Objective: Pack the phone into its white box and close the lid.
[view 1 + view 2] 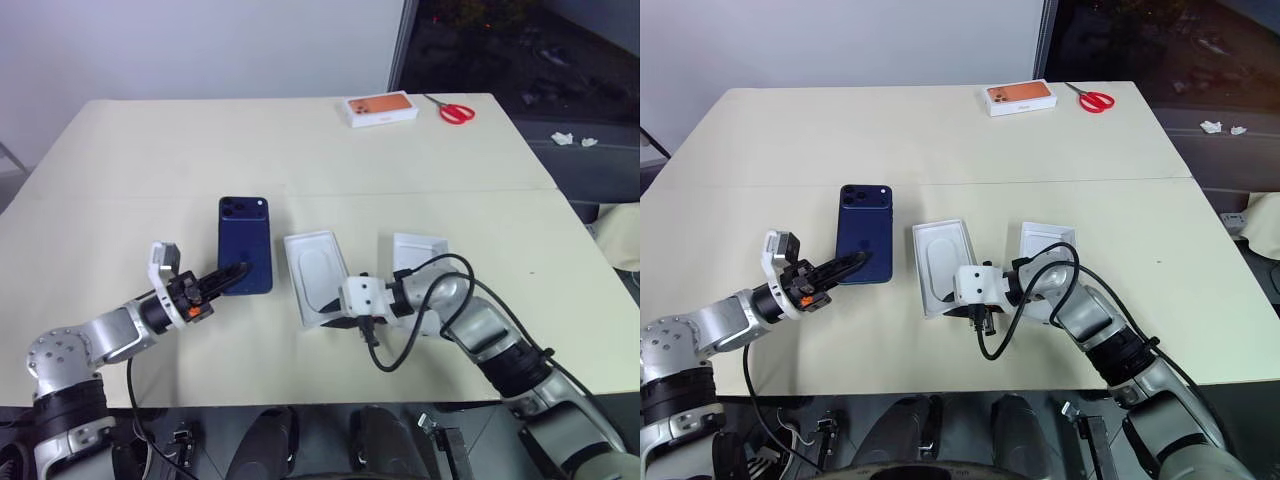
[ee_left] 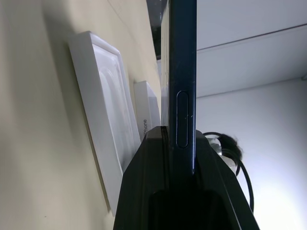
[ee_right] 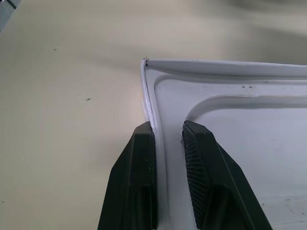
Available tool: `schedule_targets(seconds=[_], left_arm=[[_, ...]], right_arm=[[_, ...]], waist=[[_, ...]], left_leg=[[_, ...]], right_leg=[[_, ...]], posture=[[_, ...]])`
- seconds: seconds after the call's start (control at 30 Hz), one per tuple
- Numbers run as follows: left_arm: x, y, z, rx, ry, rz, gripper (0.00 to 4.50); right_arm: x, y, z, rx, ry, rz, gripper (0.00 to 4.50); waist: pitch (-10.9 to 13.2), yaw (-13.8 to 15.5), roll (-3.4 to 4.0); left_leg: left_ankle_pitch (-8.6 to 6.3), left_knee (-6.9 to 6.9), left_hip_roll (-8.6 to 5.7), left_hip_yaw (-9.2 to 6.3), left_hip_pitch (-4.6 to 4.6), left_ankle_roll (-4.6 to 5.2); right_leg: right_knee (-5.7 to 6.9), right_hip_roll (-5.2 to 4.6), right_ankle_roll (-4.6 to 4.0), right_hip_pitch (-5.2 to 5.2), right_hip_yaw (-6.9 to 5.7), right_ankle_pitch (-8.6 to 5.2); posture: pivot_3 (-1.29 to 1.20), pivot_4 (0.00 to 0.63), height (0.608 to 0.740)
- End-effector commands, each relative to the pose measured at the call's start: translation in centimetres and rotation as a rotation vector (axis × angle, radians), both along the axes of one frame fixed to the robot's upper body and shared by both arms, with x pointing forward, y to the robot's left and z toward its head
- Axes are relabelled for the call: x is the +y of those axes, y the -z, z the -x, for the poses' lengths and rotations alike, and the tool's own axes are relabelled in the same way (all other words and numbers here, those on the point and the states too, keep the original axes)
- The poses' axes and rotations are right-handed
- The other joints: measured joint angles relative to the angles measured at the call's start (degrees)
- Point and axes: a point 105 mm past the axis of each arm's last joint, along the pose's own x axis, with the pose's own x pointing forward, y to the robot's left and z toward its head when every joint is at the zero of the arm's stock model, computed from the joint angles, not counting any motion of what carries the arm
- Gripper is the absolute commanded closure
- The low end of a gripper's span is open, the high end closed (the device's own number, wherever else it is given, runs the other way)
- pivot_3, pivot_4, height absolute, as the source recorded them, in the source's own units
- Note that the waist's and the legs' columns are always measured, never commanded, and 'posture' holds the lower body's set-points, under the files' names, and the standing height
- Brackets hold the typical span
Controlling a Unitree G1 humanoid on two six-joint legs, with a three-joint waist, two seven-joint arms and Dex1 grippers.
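Near table edge | left gripper (image 1: 222, 282) clamped on phone (image 1: 245, 244) edge, likely to lift it | right gripper (image 3: 168, 139) straddling rim of white tray with oval recess (image 1: 316, 274), jaws narrowly apart, probably steadying or moving it | another white box (image 1: 418, 252) beside.

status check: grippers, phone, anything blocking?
Left gripper shut on the phone, lifted flat off the table. Right gripper straddles the white box rim, one finger either side. Nothing blocking.

Phone (image 2: 182, 86) near end hidden between left claw (image 2: 178, 158) fingers; box lettering partly readable.
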Motion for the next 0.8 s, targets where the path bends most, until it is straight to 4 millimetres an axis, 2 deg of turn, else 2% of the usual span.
schedule_targets(seconds=[0.03,0.17,0.23,0.33,0.5,0.63,0.73,0.8], left_arm=[[0.3,-1.7,0.0,-0.064,0.001,0.031,4.50],[0.7,-2.0,-0.3,-0.073,-0.014,0.032,4.50],[0.9,-2.1,-0.4,-0.075,-0.021,0.034,4.50],[1.1,-2.4,-0.4,-0.080,-0.026,0.034,4.50],[1.1,-2.4,-0.4,-0.080,-0.033,0.035,4.50],[0.9,-2.2,-0.3,-0.075,-0.032,0.037,4.50],[0.8,-2.2,-0.3,-0.073,-0.031,0.039,4.50],[0.7,-2.2,-0.3,-0.071,-0.030,0.042,4.50]], right_arm=[[1.1,0.8,-1.4,-0.035,0.071,0.019,3.85],[2.9,1.0,-3.0,-0.094,0.145,0.004,3.85],[4.2,0.8,-3.7,-0.069,0.199,-0.027,3.85],[5.9,0.3,-3.8,-0.057,0.209,-0.066,3.85],[6.6,0.3,-3.5,0.007,0.218,-0.089,3.85],[6.2,0.1,-3.2,0.001,0.193,-0.081,2.24],[5.9,0.0,-2.5,0.019,0.156,-0.080,0.74],[5.2,-0.5,-2.1,0.027,0.131,-0.078,0.74]], waist=[[0.0,-0.1,-0.01],[0.0,-0.4,-0.05],[0.0,-0.4,-0.05],[-0.1,-0.6,-0.08],[-0.1,-0.5,-0.08],[-0.1,-0.4,-0.07],[0.0,-0.2,-0.07],[0.0,-0.1,-0.06]], left_leg=[[0.01,0.00,0.01,0.00,0.00,-0.02],[0.07,-0.03,0.09,0.00,0.05,-0.13],[0.08,-0.05,0.11,0.00,0.07,-0.14],[0.14,-0.06,0.14,0.00,0.07,-0.25],[0.25,-0.08,0.14,0.00,0.07,-0.43],[0.24,-0.11,0.14,0.00,0.06,-0.42],[0.22,-0.10,0.12,0.01,0.05,-0.38],[0.09,-0.10,0.11,0.00,0.03,-0.16]], right_leg=[[0.01,0.02,0.00,-0.01,0.00,0.00],[0.05,0.10,0.00,-0.02,0.01,0.00],[0.08,0.13,-0.01,-0.03,0.01,0.00],[0.09,0.16,-0.01,-0.05,0.01,0.00],[0.07,0.15,-0.01,-0.12,0.01,0.00],[0.06,0.15,-0.01,-0.12,0.02,0.00],[0.05,0.14,-0.01,-0.13,0.01,0.00],[0.03,0.13,-0.01,-0.13,0.01,0.00]], posture=[[0.00,0.150,0.740],[0.00,0.150,0.740],[0.00,0.150,0.740],[0.00,0.150,0.740],[0.00,0.150,0.740],[0.00,0.150,0.740],[0.00,0.150,0.740],[0.00,0.150,0.740]])
